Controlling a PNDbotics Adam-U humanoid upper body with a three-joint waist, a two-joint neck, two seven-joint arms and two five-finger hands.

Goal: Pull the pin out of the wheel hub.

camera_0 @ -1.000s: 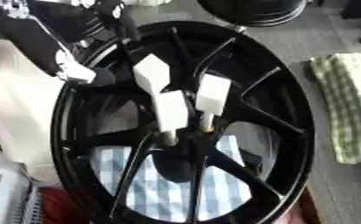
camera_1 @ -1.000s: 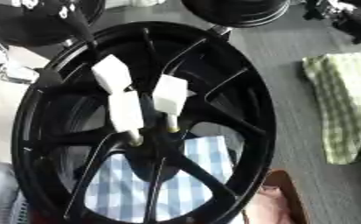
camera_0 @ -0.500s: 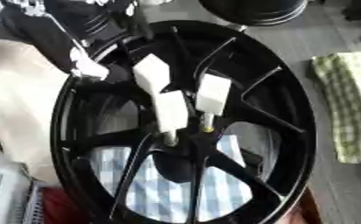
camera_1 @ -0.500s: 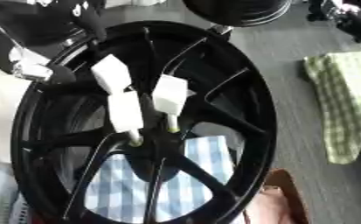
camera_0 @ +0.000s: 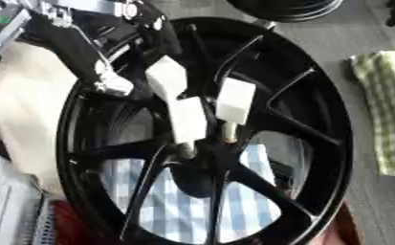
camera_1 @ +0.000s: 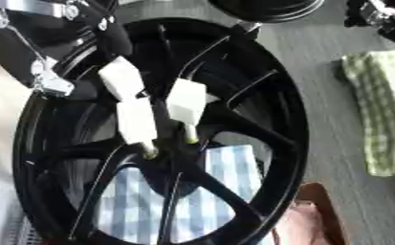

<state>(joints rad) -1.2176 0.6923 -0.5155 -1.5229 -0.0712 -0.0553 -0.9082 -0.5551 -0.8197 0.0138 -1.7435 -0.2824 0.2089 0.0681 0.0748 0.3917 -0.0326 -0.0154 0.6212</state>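
A large black spoked wheel (camera_0: 317, 143) lies flat and fills both views. Three pins with white block heads stand around its hub (camera_0: 196, 174): one at the upper left (camera_0: 167, 76), one in the middle (camera_0: 188, 119) and one to the right (camera_0: 235, 100). Short metal shafts show under the lower two. My left hand (camera_0: 108, 72), black with silver parts, reaches in from the upper left and sits just left of the upper-left pin, over the rim and spokes. I see no contact with the pin. My right hand (camera_1: 374, 12) shows only as a dark shape in the top right corner.
A blue-and-white checked cloth (camera_0: 175, 201) lies under the wheel. A green checked cloth (camera_0: 389, 110) lies on the grey floor to the right. Another black wheel (camera_0: 284, 7) sits at the top edge. A beige surface (camera_0: 20, 115) lies left and a brown object (camera_1: 317, 215) at the lower right.
My left hand has moved rightward over the rim, closer to the upper-left pin. The pins and the wheel have stayed in place.
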